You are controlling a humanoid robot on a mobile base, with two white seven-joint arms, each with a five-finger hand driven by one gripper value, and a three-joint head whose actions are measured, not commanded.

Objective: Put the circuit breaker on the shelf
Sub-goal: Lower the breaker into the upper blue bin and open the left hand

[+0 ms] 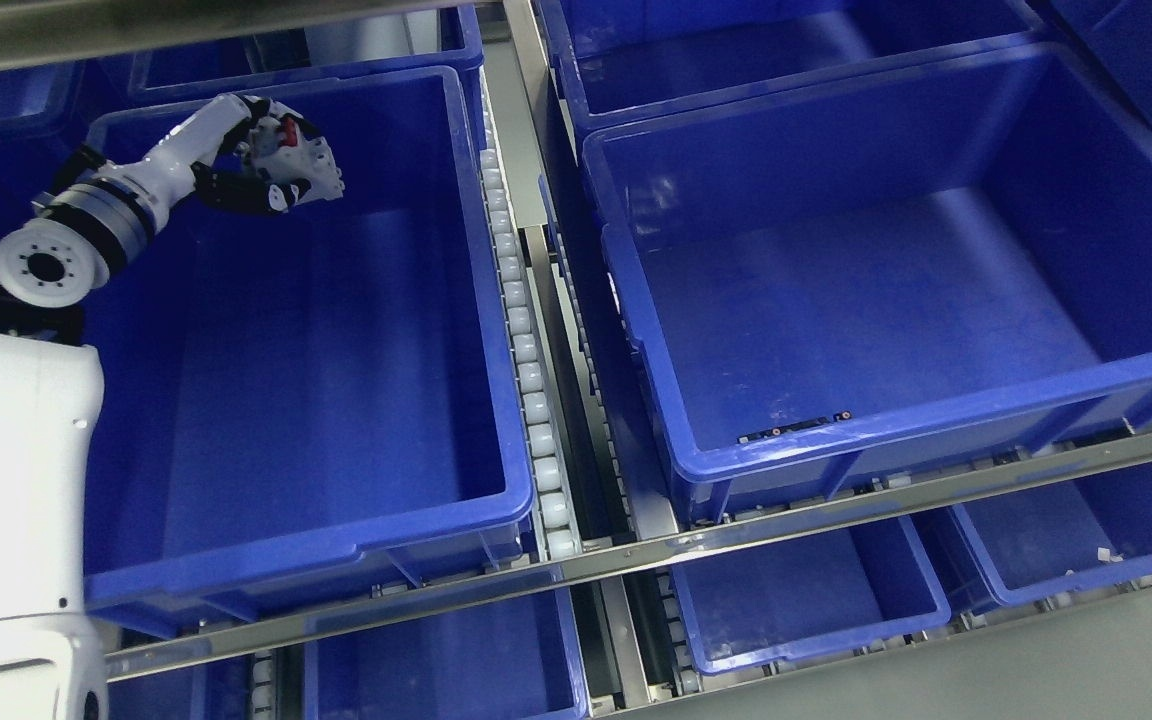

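My left hand (281, 170) reaches in over the far left part of a large blue bin (356, 540) on the shelf. Its fingers are curled around a white circuit breaker (311, 165) with a red switch. The breaker hangs above the bin's floor, near the back wall. My white left arm comes up from the lower left corner. The right hand is out of sight.
A second large blue bin (936, 410) stands to the right, past a track of white rollers (526, 350). More blue bins sit behind and on the lower shelf level (796, 600). A metal shelf rail (736, 530) runs across the front.
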